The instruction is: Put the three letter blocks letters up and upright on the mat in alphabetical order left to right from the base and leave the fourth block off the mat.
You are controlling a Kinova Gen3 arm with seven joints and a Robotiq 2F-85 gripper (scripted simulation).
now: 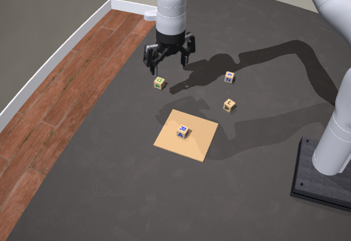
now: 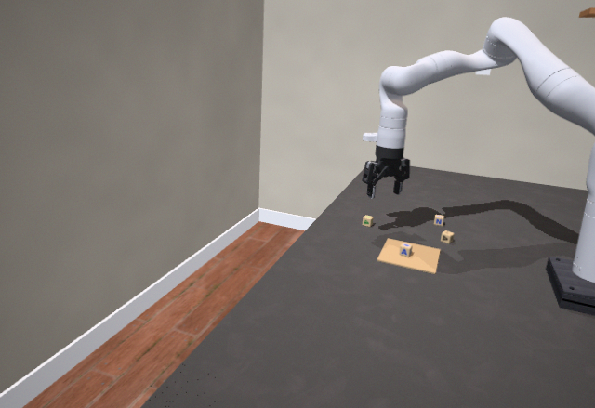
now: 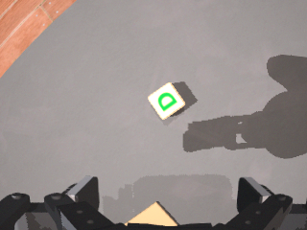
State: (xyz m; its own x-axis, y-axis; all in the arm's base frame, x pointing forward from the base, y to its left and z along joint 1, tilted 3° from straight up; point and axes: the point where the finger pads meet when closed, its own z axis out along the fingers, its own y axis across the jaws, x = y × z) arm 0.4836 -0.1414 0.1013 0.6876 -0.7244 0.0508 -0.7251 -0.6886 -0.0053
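Note:
The open, empty gripper (image 1: 169,67) (image 2: 384,192) (image 3: 169,194) hangs above the table near the D block. The D block (image 1: 159,83) (image 2: 367,220) (image 3: 166,101), green D on top, lies off the mat, ahead of the fingertips in the wrist view. The R block (image 1: 182,132) (image 2: 405,250), blue R on top, lies on the tan mat (image 1: 198,147) (image 2: 417,261) (image 3: 153,216). The L block (image 1: 229,105) (image 2: 446,237), dark L on top, lies off the mat on the base side. The fourth block (image 1: 229,77) (image 2: 438,219) shows what looks like a blue 4 on top and N on a side, off the mat.
The robot base (image 1: 318,181) (image 2: 576,293) stands at the right on the dark table (image 1: 136,187) (image 2: 336,336). The table's edge and the wooden floor (image 1: 64,102) (image 3: 24,24) lie beyond the D block. Arm shadows cross the table and part of the mat.

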